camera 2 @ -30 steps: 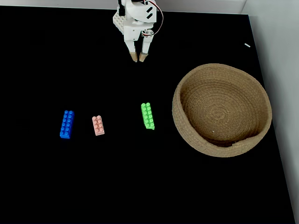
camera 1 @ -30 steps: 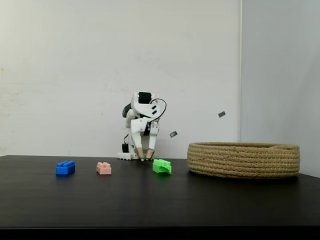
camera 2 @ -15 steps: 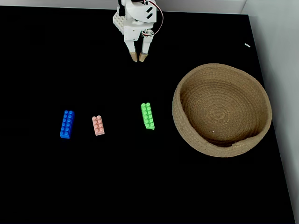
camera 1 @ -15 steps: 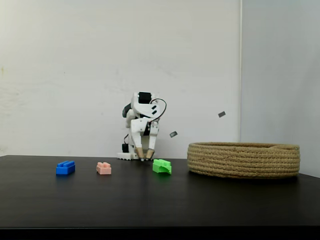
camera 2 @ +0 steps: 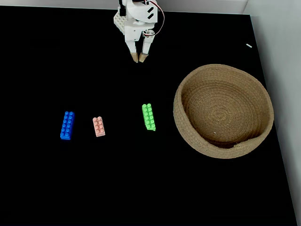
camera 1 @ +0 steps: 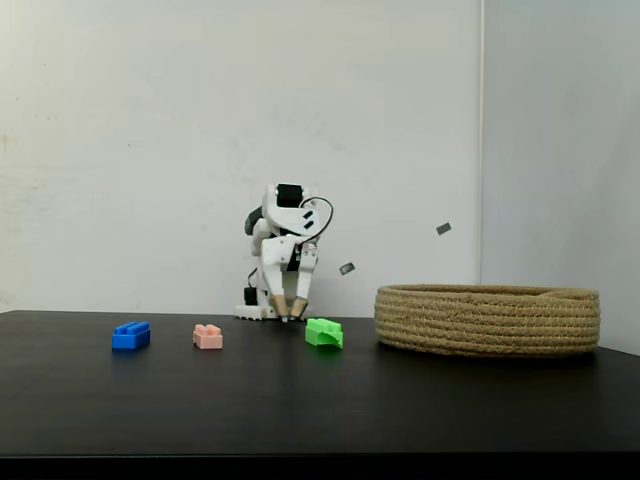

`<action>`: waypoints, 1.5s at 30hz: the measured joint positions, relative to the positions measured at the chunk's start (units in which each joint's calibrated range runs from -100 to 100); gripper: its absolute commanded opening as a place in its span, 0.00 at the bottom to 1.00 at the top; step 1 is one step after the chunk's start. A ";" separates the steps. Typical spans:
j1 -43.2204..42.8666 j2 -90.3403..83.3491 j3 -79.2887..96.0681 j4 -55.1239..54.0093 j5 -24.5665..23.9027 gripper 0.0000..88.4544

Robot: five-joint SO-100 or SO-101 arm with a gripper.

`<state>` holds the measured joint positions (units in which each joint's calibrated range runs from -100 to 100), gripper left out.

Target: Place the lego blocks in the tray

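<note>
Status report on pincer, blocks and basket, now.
Pincer slightly open, empty, near the arm's base. Blue, pink and green blocks on the table, none in the basket. Nothing between green block and basket.

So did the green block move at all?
No. The green block sits the same way beside the basket, and the gripper is far from it.

Bare indoor test setup, black table (camera 2: 141,188), plain white walls (camera 1: 200,120)

White arm folded, pincer (camera 2: 140,58) pointing down, fingers slightly parted
</note>
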<state>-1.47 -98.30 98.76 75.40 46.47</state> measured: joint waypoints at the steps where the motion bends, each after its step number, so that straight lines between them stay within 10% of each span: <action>1: 0.41 0.00 0.00 0.00 -0.68 0.00; 10: 1.71 5.43 -0.71 -3.98 -5.32 0.00; 25: 2.93 41.05 -31.64 -11.86 -31.11 0.07; 37: 9.53 68.45 -50.38 -13.40 -42.05 0.28; 45: 10.26 77.95 -56.56 -12.51 -62.03 0.37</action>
<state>8.79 -20.36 42.20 62.89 -15.56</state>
